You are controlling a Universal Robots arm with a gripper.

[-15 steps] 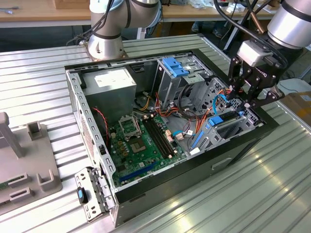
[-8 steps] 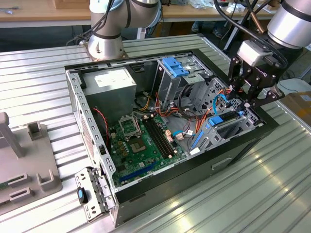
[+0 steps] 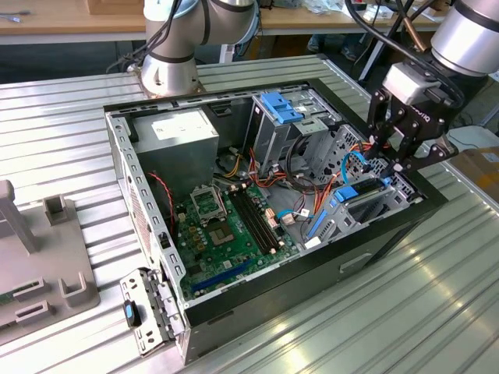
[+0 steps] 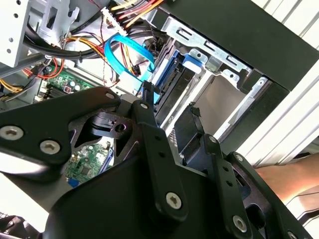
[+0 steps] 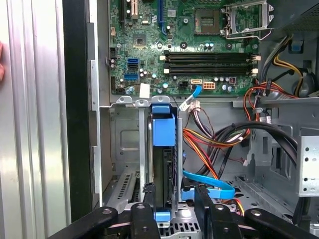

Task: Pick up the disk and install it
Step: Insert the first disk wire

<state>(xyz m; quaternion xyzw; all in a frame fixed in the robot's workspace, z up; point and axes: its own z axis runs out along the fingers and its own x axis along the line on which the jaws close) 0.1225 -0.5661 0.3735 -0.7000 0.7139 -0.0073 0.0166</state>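
The gripper (image 3: 392, 162) is hanging at the exterior view's three o'clock, over the computer case (image 3: 374, 243), its fingers (image 5: 148, 199) standing spread on either side of the upright disk (image 5: 163, 169).

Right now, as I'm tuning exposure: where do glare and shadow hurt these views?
Exterior view: glare streaks the table at the view's right. Second wrist view: the table blows out white behind the dark hand. First wrist view: the disk lies in shadow; the board is evenly lit.
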